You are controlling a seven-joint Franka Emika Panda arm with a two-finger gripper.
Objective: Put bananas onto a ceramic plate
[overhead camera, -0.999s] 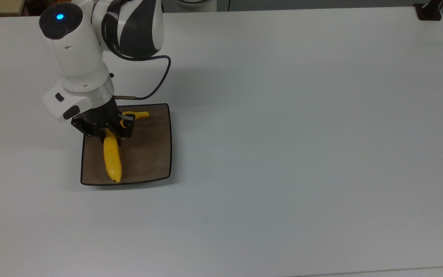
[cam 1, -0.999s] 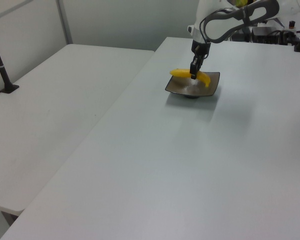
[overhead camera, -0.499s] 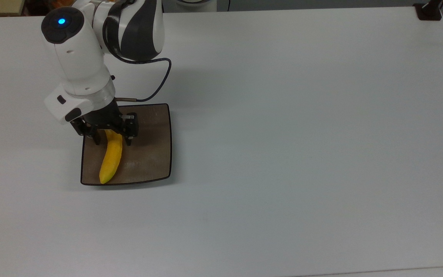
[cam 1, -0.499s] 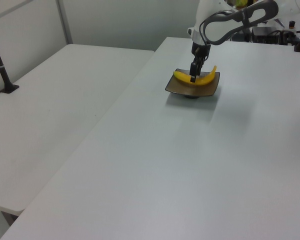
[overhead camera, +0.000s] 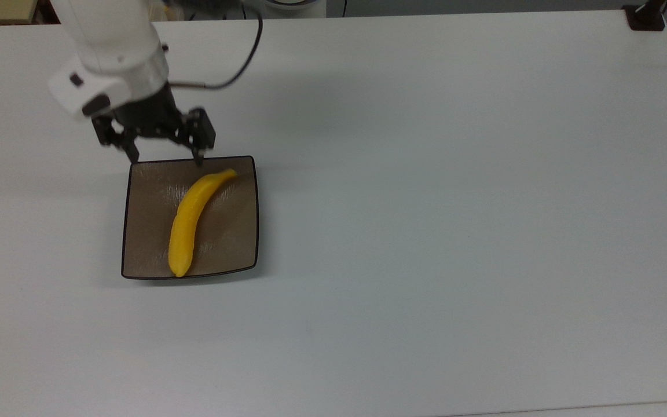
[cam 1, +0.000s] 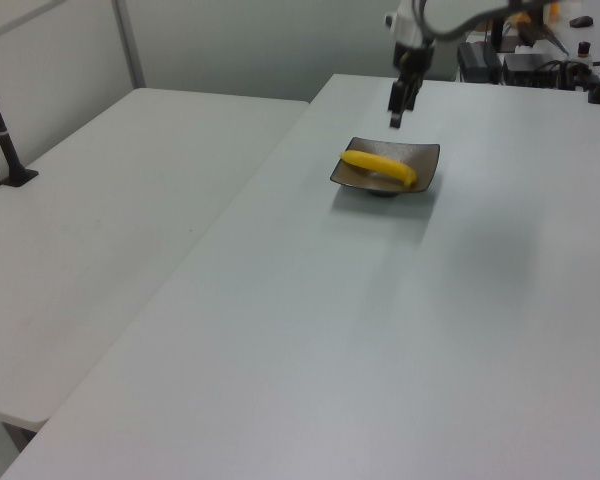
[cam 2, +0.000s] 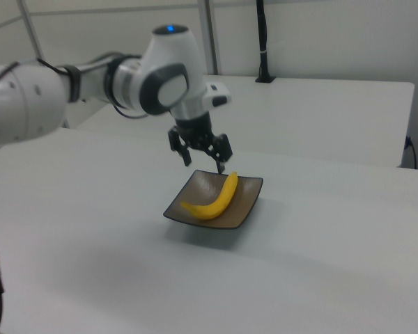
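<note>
The yellow banana (overhead camera: 193, 218) lies free on the square brown ceramic plate (overhead camera: 148, 243), running diagonally from its upper right toward its lower edge in the top view. The left view has the banana (cam 1: 379, 166) on the plate (cam 1: 426, 155), and the right view has the banana (cam 2: 214, 200) on the plate (cam 2: 245, 209) too. My gripper (overhead camera: 166, 158) hangs open above the plate's far edge, nothing between its fingers; it appears raised over the plate as the gripper (cam 1: 395, 112) and the gripper (cam 2: 205, 164).
The white table (overhead camera: 455, 202) stretches wide to the top view's right of the plate. A black clamp base (overhead camera: 645, 16) sits at the top view's upper right corner. A second white table (cam 1: 100, 200) stands at the left view's left.
My gripper has let go of the banana, risen and drawn back past the plate's far edge. The banana has settled flat on the plate, turned to a diagonal.
</note>
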